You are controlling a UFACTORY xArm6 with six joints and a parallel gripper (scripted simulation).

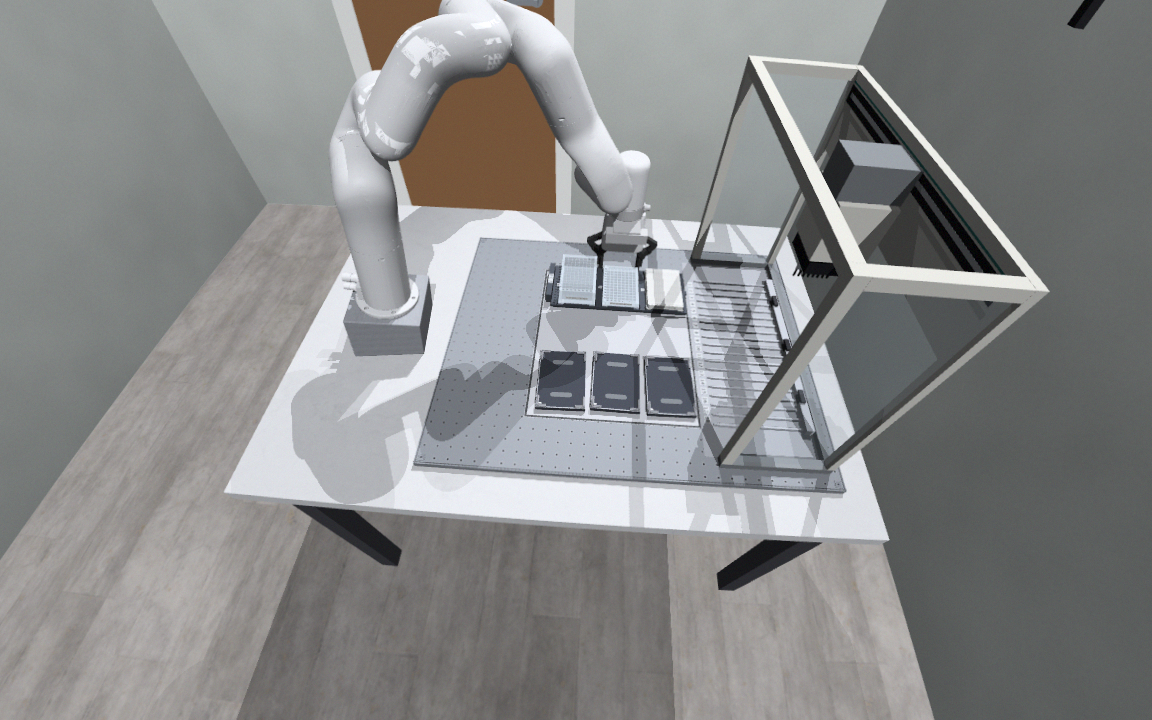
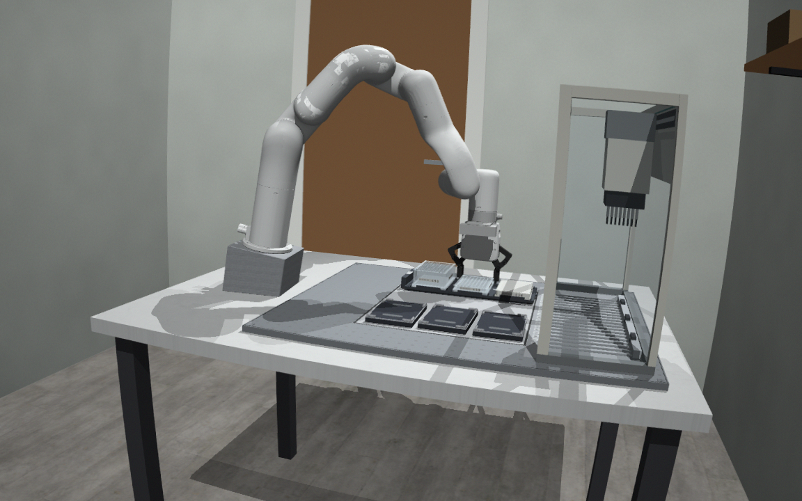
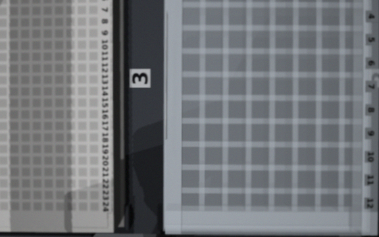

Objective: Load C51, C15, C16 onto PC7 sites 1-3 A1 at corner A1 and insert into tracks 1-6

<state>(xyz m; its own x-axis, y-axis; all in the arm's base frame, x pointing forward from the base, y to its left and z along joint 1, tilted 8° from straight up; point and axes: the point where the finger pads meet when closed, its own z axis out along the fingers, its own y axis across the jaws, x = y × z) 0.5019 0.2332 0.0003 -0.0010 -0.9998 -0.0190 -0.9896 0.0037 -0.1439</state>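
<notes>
The black carrier PC7 [image 1: 616, 290] lies on the apron in front of the rails, at the far side. It holds the deep-well block C51 [image 1: 576, 281] next to the handle, the 96-well plate C15 [image 1: 620, 286] in the middle and the 384-well plate C16 [image 1: 665, 291] nearest the rails. My gripper [image 1: 621, 259] [image 2: 477, 268] is open and empty, low behind C15 [image 2: 473, 284], at the carrier's far long edge. The wrist view shows C15 [image 3: 268, 112] on the right, C16 [image 3: 41, 112] on the left and the site label 3 [image 3: 139, 78] between them. The fingers are out of that view.
Three dark nests [image 1: 614, 382] stand in a row nearer the camera, with nothing in them. The loading rails [image 1: 741, 354] lie to the right under the instrument's white frame [image 1: 866, 259], with a pipetting head [image 2: 625, 161] hanging inside. The arm's base [image 1: 388, 313] stands at the left.
</notes>
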